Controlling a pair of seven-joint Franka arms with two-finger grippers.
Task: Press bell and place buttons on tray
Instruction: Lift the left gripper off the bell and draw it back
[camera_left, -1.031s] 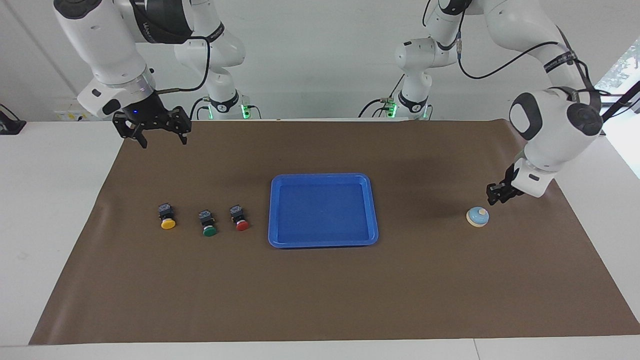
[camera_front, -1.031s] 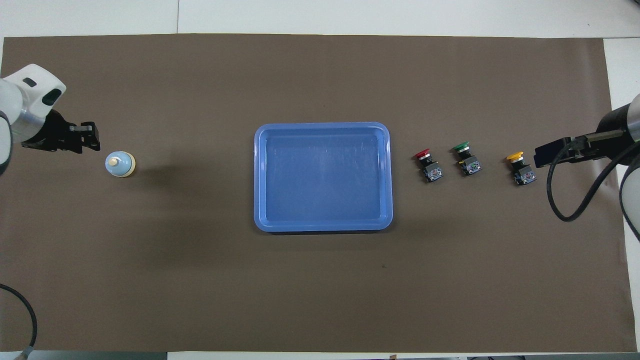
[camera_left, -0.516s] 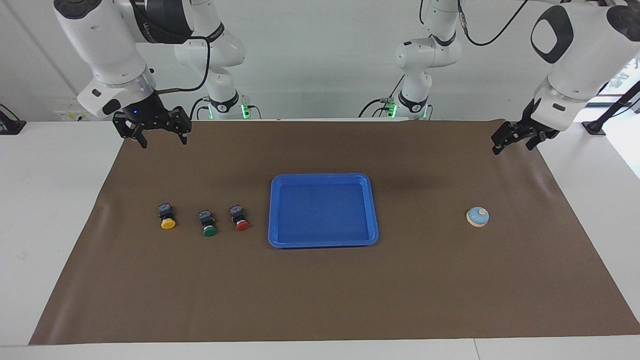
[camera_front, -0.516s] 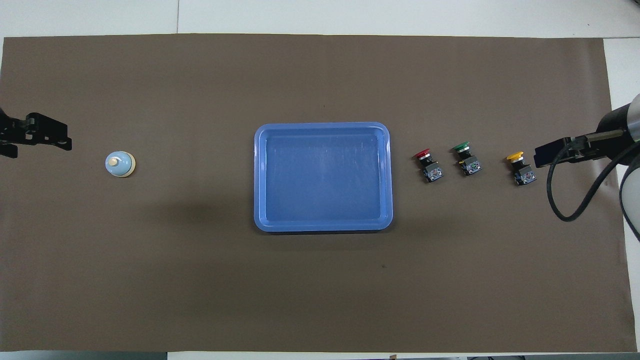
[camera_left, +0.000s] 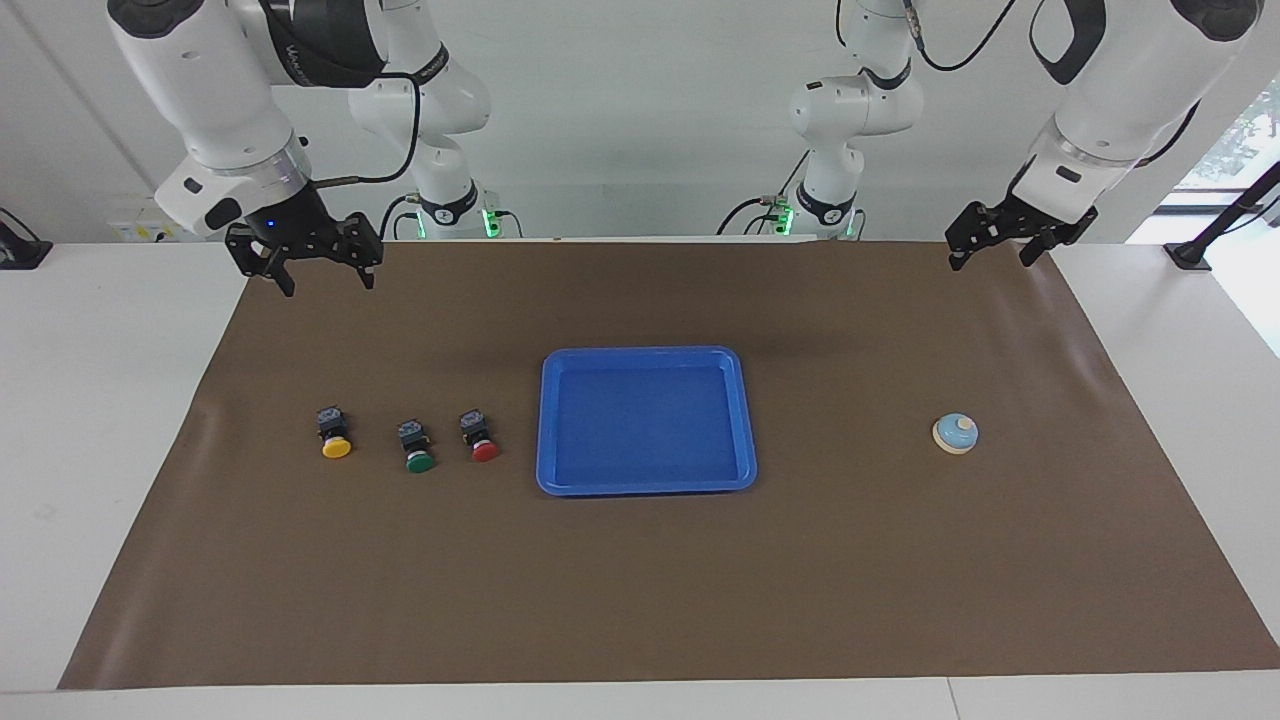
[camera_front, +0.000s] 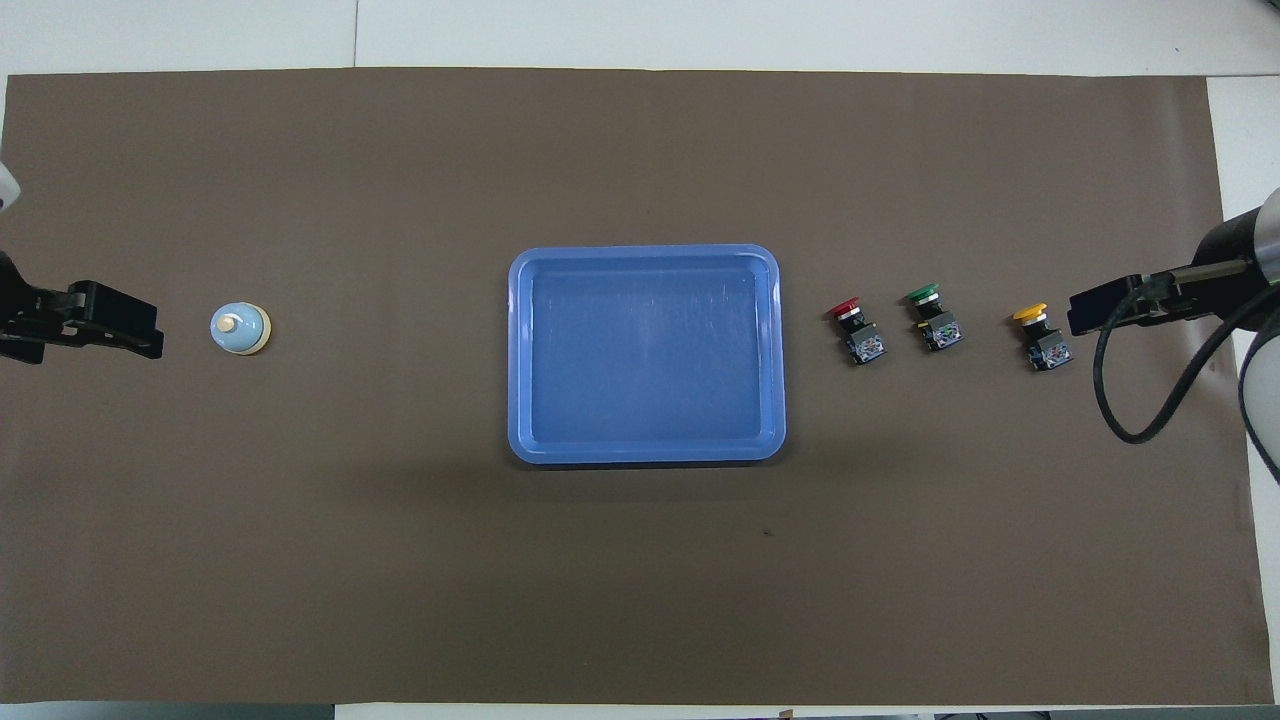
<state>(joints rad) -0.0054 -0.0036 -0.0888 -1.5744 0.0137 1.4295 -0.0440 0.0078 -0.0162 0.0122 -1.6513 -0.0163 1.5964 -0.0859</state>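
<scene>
Here's the table with its brown mat, and right in the middle sits the blue tray, nothing in it. Over toward the right arm's end, three buttons stand in a row on the mat: the red button just beside the tray, then the green button, then the yellow button outermost, each apart from its neighbour, caps tipped away from the robots. At the left arm's end, the bell sits alone on the mat, well apart from the tray, light blue dome up and cream knob on top.

Up high, the left gripper hangs over the mat's own end, about midway between front and back, well clear of the bell, jaws spread wide and holding nothing. The right gripper hovers over the matching spot at its end, above the mat and well apart from the buttons, jaws wide too, empty, pointing down
</scene>
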